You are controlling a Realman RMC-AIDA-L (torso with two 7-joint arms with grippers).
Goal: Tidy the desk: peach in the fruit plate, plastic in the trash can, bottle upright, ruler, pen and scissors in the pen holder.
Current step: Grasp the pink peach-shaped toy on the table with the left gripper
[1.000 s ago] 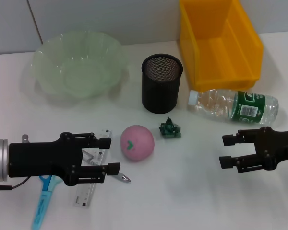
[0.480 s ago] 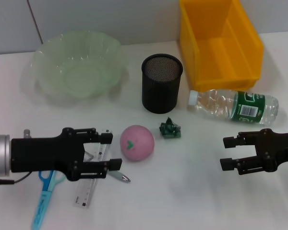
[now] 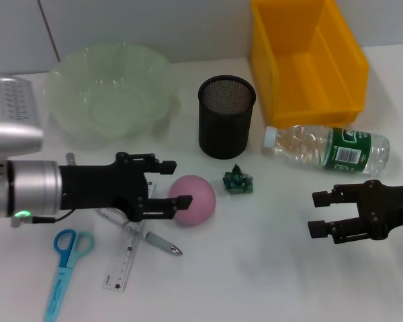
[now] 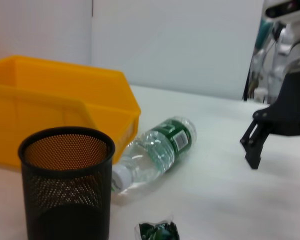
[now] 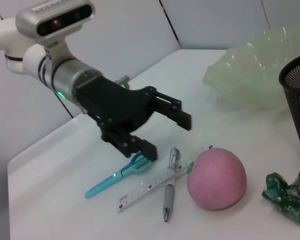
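The pink peach (image 3: 198, 198) lies on the white table, mid-front. My left gripper (image 3: 176, 182) is open just to its left, above the ruler (image 3: 124, 261) and pen (image 3: 158, 241); the right wrist view shows this gripper (image 5: 167, 135) raised clear of the peach (image 5: 216, 177). Blue scissors (image 3: 64, 265) lie at the front left. A crumpled green plastic (image 3: 238, 181) sits in front of the black mesh pen holder (image 3: 226, 117). The bottle (image 3: 329, 147) lies on its side at the right. My right gripper (image 3: 319, 213) is open and empty in front of the bottle.
The pale green fruit plate (image 3: 111, 90) stands at the back left. A yellow bin (image 3: 305, 60) stands at the back right, behind the bottle. The left wrist view shows the pen holder (image 4: 65, 185), bottle (image 4: 155, 152) and bin (image 4: 55, 110) close together.
My left arm moved right and away from the front edge, up to the peach, uncovering the scissors and ruler. The right arm stayed almost still.
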